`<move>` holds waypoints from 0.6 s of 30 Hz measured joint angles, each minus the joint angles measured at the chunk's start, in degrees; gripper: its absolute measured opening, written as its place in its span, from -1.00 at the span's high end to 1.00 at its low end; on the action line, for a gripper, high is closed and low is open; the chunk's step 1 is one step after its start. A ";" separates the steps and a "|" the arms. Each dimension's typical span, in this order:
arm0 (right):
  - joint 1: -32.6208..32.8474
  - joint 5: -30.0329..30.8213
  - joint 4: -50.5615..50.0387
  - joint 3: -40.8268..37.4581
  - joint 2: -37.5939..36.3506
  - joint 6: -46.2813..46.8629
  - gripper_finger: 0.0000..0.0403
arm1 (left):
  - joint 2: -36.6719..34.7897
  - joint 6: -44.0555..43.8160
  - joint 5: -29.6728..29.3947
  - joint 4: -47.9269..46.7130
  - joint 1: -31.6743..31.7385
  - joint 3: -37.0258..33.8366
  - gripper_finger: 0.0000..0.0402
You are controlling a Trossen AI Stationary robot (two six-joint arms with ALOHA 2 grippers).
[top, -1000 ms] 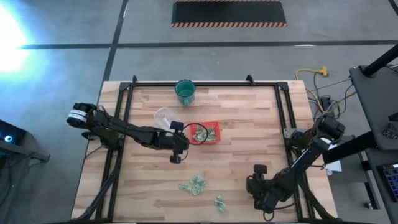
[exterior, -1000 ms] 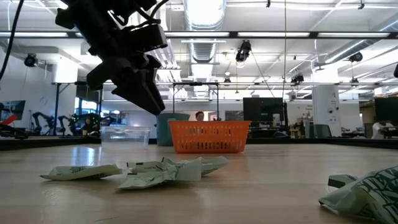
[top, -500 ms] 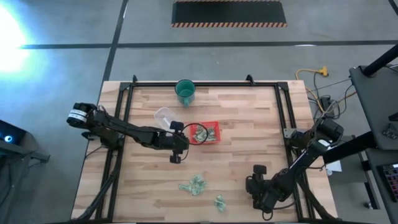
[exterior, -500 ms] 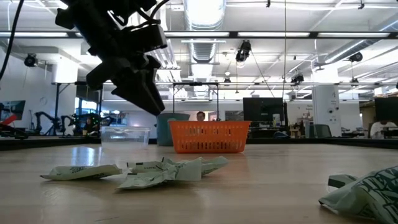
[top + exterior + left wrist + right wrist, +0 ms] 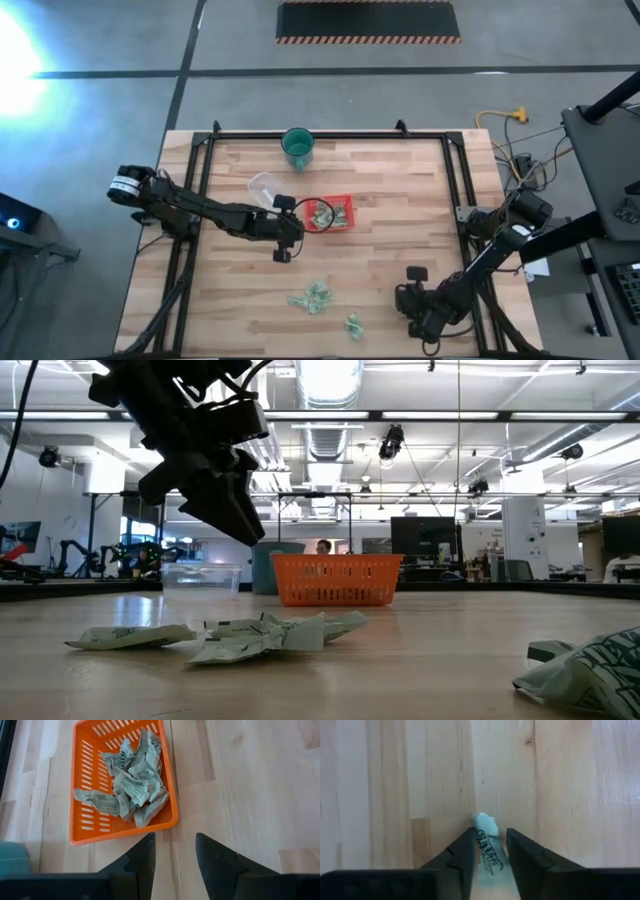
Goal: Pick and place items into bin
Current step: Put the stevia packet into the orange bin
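Right gripper pinching one pale-green wrapper at the table's near right.
Left gripper hangs empty, fingers parted, just short of the red bin, several wrappers inside; loose wrappers await collection mid-table.

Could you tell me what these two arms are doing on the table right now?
They are clearing crumpled pale-green wrappers into the red tray. The right claw is low near the table's front right, with one wrapper between its fingers. The left claw hangs open and empty just beside the tray, which already holds several wrappers. More lie loose on the wood at the front. A green cup and a clear container stand behind.
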 joint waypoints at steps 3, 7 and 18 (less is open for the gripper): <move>0.00 0.00 -0.09 -0.04 -0.02 -1.58 0.67 | 0.00 -0.01 0.00 0.00 0.00 0.00 0.39; 0.00 0.04 -0.29 -0.10 -0.08 -2.75 0.86 | 0.00 -0.01 0.00 0.00 0.00 0.00 0.39; -0.64 10.46 -0.95 0.07 -0.01 -13.16 0.95 | 0.00 0.01 -0.02 -0.25 0.00 0.00 0.39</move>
